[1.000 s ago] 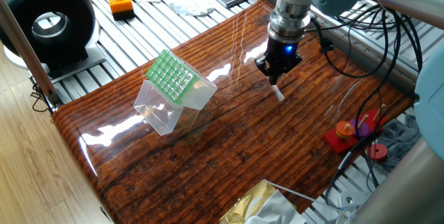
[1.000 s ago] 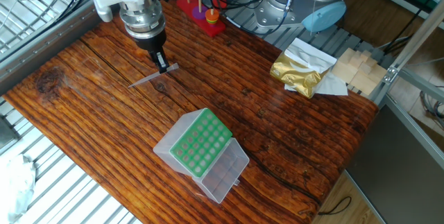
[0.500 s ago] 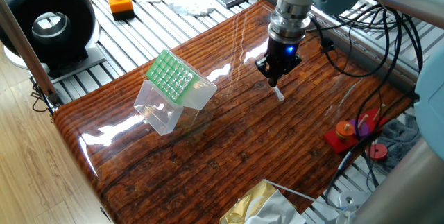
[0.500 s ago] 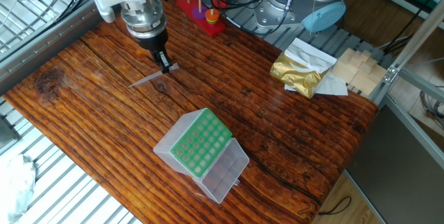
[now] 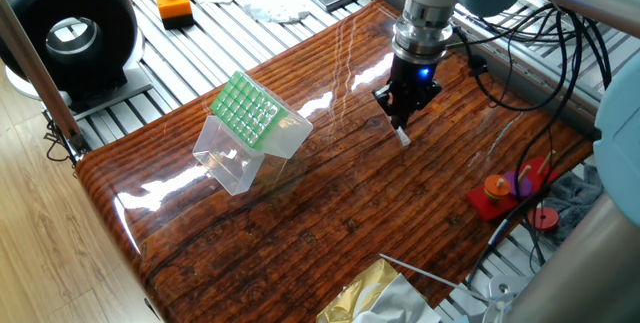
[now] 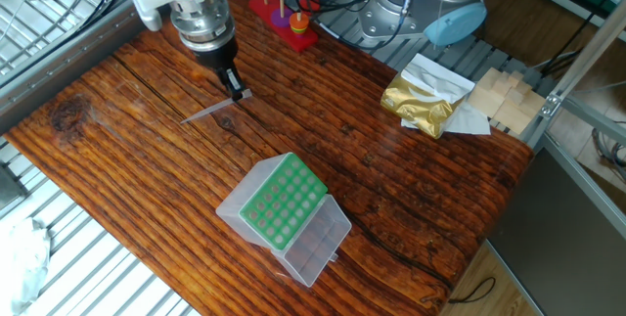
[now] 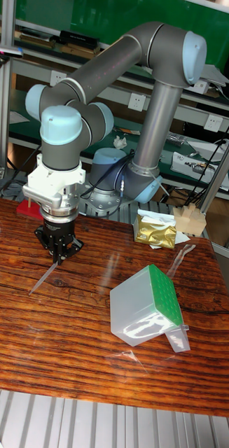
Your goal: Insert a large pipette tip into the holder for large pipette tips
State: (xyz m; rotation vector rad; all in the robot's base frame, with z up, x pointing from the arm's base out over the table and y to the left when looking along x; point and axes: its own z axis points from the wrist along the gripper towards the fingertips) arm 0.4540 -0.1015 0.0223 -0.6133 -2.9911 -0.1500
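The large pipette tip lies flat on the wooden table as a thin translucent sliver, also seen in the tall view. Only its wide end shows in the first fixed view. My gripper points straight down over the tip's wide end, its fingers drawn together to a narrow point. I cannot tell whether they touch the tip. The holder for large pipette tips lies tipped on its side, green grid showing and clear lid open, well away from the gripper.
A red peg toy stands at the table's edge near the arm. A gold foil bag and wooden blocks sit at another edge. A black round device and an orange button box are off the table.
My gripper has shifted slightly sideways along the tip toward its wide end. The tip and the holder have not moved.
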